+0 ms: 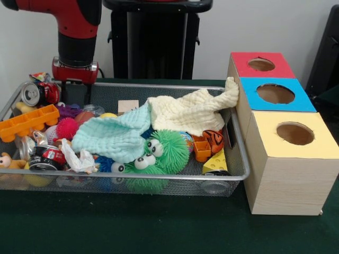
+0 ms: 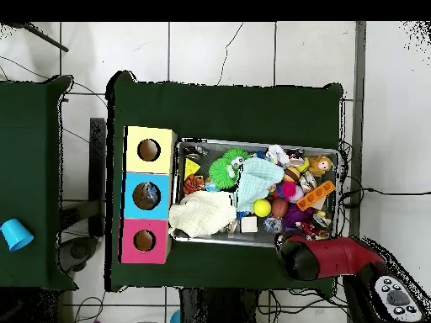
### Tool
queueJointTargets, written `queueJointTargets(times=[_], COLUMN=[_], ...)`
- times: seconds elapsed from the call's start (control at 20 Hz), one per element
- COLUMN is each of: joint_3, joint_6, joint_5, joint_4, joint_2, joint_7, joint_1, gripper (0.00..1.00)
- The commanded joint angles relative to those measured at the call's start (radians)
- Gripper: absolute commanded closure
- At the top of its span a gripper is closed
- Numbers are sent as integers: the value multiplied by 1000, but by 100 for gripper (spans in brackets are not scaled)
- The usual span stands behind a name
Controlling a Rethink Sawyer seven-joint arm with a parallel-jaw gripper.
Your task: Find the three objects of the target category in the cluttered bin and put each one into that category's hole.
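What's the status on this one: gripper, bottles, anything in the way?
Gripper at bin's far corner, fingers hidden. No bottles clearly visible. Two cloths cover the middle.

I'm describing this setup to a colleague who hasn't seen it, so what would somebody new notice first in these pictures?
Probably the wire mesh bin heaped with toys, where two cloths, mint and cream, lie across the middle above green spiky balls with googly eyes. Beside the bin stands a row of three wooden boxes with round holes, topped red, blue and yellow. The red arm hangs over the bin's far corner, by a crushed can.
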Motion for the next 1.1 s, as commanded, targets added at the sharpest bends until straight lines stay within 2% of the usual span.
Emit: queueJointTargets(times=[0.05, 0.3, 0.8, 1.1], joint_3=[40, 87, 107, 127], joint_6=[-27, -1, 28, 80], joint_5=[62, 119, 172, 219], joint_4=[-60, -18, 21, 70], joint_2=[13, -12, -54, -119], joint_7=[93, 58, 14, -24], joint_1=[-6, -43, -53, -69], gripper=[0, 0, 0, 0])
